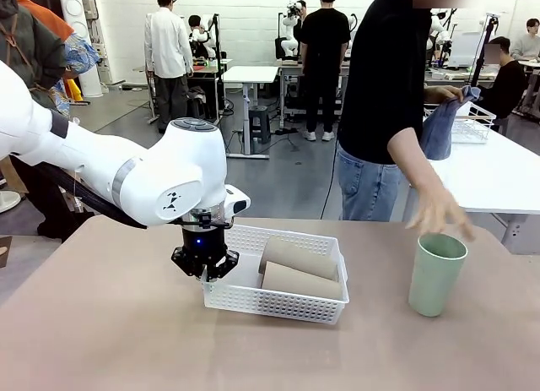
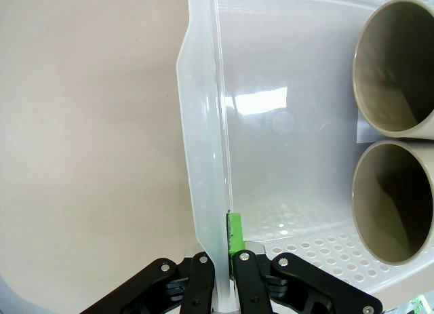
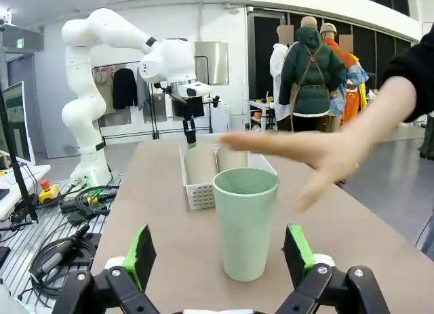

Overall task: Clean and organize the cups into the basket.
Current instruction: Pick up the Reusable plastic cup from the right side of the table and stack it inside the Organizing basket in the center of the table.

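Front view: the left gripper [image 1: 205, 266] is clamped on the left wall of the basket [image 1: 278, 305], likely to steady it, with two tan cups [image 1: 297, 257] lying inside. Further right, the mint cup [image 1: 436, 277] stands upright under the person's hand [image 1: 440, 212]; the right gripper [image 3: 220, 254] faces it wide open, probably to take it.

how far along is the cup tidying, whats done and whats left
Done: two tan cups lie on their sides in the basket.
In hand: the left claw is shut on the basket's side wall. The open right claw faces the green cup, which stands upright on the table beside the basket, a person's hand near its rim.
Left: the green cup is not yet in the basket.
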`<state>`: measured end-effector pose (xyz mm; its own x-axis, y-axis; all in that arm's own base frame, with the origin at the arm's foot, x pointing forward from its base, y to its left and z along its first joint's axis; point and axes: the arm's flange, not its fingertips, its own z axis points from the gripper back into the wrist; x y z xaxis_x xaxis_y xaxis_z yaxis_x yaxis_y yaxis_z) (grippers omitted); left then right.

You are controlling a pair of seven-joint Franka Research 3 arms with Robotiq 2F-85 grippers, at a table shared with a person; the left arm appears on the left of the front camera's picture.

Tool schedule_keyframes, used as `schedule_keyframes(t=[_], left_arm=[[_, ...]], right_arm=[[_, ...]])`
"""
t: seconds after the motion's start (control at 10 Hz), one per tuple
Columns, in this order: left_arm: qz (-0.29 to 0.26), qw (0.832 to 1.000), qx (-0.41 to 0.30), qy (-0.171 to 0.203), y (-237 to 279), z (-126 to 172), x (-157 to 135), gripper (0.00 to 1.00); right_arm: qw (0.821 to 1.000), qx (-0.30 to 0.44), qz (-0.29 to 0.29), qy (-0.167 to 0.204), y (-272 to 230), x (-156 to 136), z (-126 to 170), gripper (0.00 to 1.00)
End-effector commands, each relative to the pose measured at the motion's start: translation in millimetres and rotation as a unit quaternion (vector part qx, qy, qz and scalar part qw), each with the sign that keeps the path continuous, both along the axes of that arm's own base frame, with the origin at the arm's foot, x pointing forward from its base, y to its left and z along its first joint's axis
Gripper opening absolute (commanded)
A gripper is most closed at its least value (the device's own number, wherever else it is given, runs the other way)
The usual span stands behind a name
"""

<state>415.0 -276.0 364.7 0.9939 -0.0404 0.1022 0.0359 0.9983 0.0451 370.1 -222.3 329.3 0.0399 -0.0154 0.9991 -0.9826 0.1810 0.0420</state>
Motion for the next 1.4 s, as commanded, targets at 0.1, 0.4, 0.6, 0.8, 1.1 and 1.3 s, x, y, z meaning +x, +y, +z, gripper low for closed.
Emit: schedule_keyframes(t=[0.1, 0.4, 0.6, 0.8, 1.1, 1.3], left_arm=[[0.001, 1.0, 0.003, -0.004, -2, 1, -1, 0.0], [0.001, 1.0, 0.003, -0.004, -2, 1, -1, 0.0], [0.001, 1.0, 0.003, -0.004, -2, 1, -1, 0.0], [0.001, 1.0, 0.003, -0.004, -2, 1, -1, 0.0], [0.001, 1.0, 0.003, -0.004, -2, 1, -1, 0.0], [0.001, 1.0, 0.003, -0.004, -2, 1, -1, 0.0]], right_arm=[[1.0, -0.004, 0.006, 0.004, 0, -4, -1, 1.0], [1.0, -0.004, 0.006, 0.004, 0, -4, -1, 1.0], [1.0, -0.004, 0.006, 0.004, 0, -4, -1, 1.0], [1.0, -0.004, 0.006, 0.004, 0, -4, -1, 1.0], [0.999, 0.013, 0.012, 0.051, -1, 11, -21, 1.0], [0.997, -0.007, 0.024, 0.074, 6, 35, -61, 1.0]])
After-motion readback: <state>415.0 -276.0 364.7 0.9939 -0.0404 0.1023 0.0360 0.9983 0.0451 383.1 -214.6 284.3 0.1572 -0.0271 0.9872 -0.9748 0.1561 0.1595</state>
